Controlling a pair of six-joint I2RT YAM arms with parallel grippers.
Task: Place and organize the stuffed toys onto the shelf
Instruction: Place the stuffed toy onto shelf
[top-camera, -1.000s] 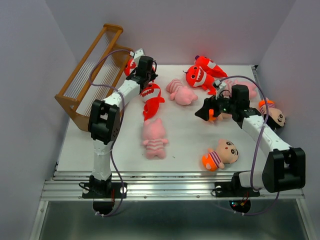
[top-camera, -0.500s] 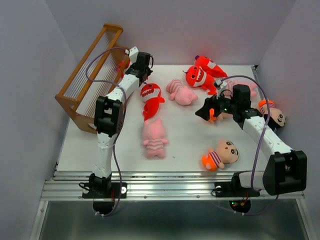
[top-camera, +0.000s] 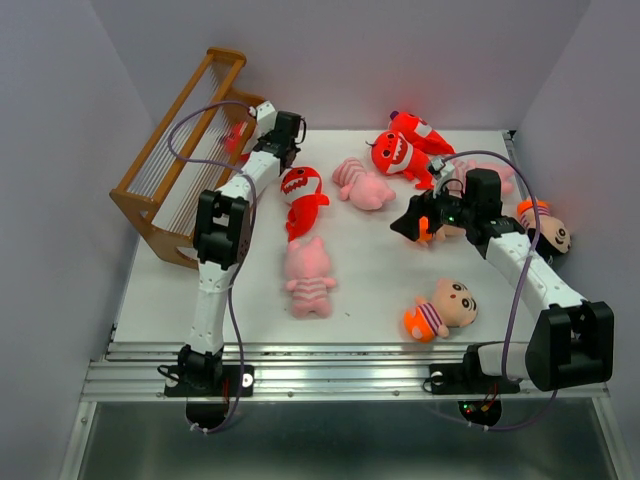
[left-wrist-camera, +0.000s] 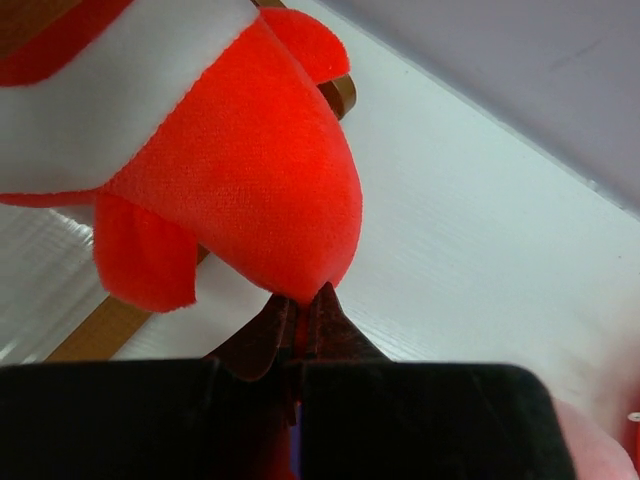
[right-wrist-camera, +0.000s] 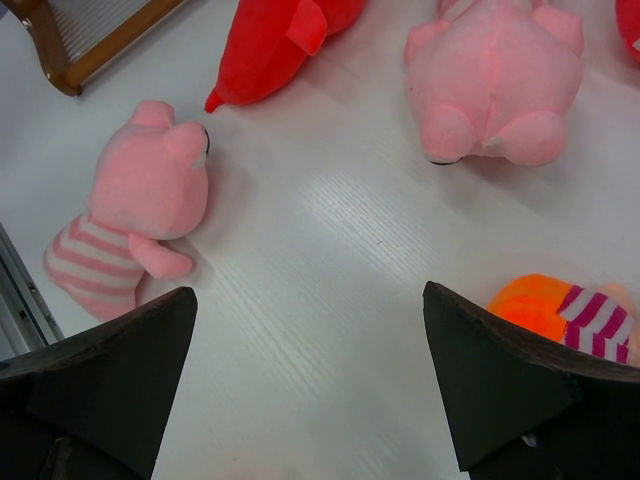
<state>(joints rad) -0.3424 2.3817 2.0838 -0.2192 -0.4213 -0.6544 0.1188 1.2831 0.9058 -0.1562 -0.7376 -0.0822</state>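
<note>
Left wrist view finds the left gripper (left-wrist-camera: 305, 300) pinching a red monster (left-wrist-camera: 230, 180) by a thin fold, evidently for placing, over the front edge of the shelf (top-camera: 175, 160), while the right gripper (right-wrist-camera: 310, 345) hangs spread, well apart from that shelf.

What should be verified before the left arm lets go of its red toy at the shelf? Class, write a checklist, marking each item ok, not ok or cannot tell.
1. Left gripper holds the red monster: ok, jaws pinched on its fabric.
2. Monster above a tier of the shelf: ok, the left wrist view shows the shelf's bars beneath it.
3. Room on the shelf: ok, no toy lies on its bars.
4. Purple cable free of the shelf: cannot tell; it loops over it.
5. Right gripper out of the way: ok, open, well away from the shelf.
</note>
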